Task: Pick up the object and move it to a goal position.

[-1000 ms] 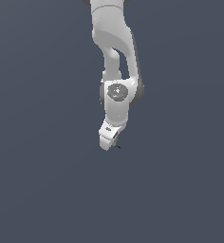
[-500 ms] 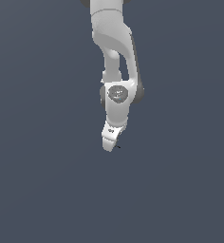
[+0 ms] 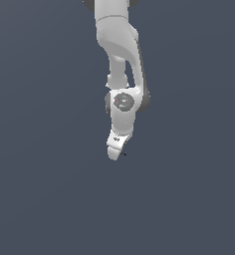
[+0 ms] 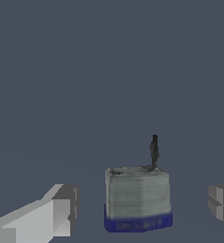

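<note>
The object is a small grey block with a blue band at its base and a thin black bit sticking up from its top. In the wrist view it rests on the dark surface between my two fingers, one fingertip on one side and the other fingertip well apart on the other, neither touching it. My gripper stands open around the block. In the exterior view my white arm hangs down, and its hand hides the block except for a tiny dark speck at the tip.
A plain dark grey-blue surface fills both views. No other object, container or edge shows.
In the exterior view the hand has sunk slightly lower toward the surface and the dark speck at its tip shows less. The arm's upper links have also moved down, and the hand has turned and shifted slightly right.
</note>
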{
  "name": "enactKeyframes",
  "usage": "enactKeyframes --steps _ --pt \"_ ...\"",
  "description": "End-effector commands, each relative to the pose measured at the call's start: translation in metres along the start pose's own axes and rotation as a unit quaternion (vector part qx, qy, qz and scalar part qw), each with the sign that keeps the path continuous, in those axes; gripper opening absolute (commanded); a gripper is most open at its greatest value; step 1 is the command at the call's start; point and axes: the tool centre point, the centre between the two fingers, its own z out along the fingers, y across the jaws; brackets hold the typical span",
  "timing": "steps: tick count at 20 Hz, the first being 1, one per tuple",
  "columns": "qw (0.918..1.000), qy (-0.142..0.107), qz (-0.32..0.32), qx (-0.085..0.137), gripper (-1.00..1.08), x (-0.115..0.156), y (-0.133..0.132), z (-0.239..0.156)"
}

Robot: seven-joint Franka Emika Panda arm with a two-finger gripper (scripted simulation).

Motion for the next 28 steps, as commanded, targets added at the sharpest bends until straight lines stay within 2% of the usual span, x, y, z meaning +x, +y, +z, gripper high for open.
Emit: enactKeyframes --steps 1,10,11,23,28 --pt "1.0000 0.000 -0.001 0.000 1.00 0.000 -0.001 0.012" --pt "1.0000 0.000 -0.002 0.000 1.00 0.000 0.000 0.036" --pt "1.0000 0.000 -0.002 0.000 -1.00 0.000 0.000 0.036" --pt "1.0000 0.000 -0.001 0.000 -1.00 0.000 0.000 0.034" --pt "1.0000 0.000 -0.001 0.000 -1.00 0.003 -0.002 0.022"
